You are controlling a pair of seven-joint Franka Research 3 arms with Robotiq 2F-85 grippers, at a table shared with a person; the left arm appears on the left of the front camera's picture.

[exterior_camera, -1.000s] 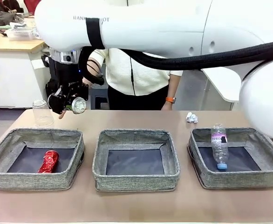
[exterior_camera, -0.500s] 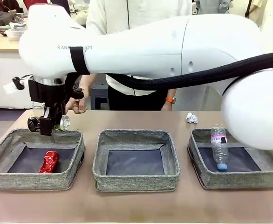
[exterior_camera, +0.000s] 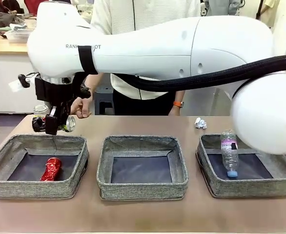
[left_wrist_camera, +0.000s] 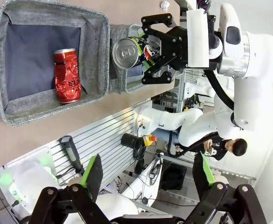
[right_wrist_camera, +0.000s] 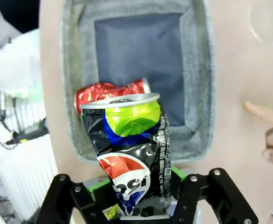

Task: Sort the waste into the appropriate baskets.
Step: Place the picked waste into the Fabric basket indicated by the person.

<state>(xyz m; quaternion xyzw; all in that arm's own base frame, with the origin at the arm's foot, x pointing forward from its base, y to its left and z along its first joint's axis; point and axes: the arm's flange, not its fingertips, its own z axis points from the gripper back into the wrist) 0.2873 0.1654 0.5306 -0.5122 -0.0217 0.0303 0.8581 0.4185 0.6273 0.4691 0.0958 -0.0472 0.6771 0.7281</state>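
The right claw point(exterior_camera: 54, 125) gripped the black can point(right_wrist_camera: 132, 154) over the left bin point(exterior_camera: 35, 187), where the red can point(exterior_camera: 51, 168) lay on the bottom. The left claw point(left_wrist_camera: 147, 170) stood wide open and empty, well above the table.

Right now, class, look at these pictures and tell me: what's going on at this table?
The robot is sorting waste. Its right tool holds a crushed black can over the left basket, where a crushed red can already lies. A clear plastic bottle lies in the right basket; the middle basket holds nothing. A white paper wad lies on the table. The left tool hangs open. A person's hand is near the right tool.
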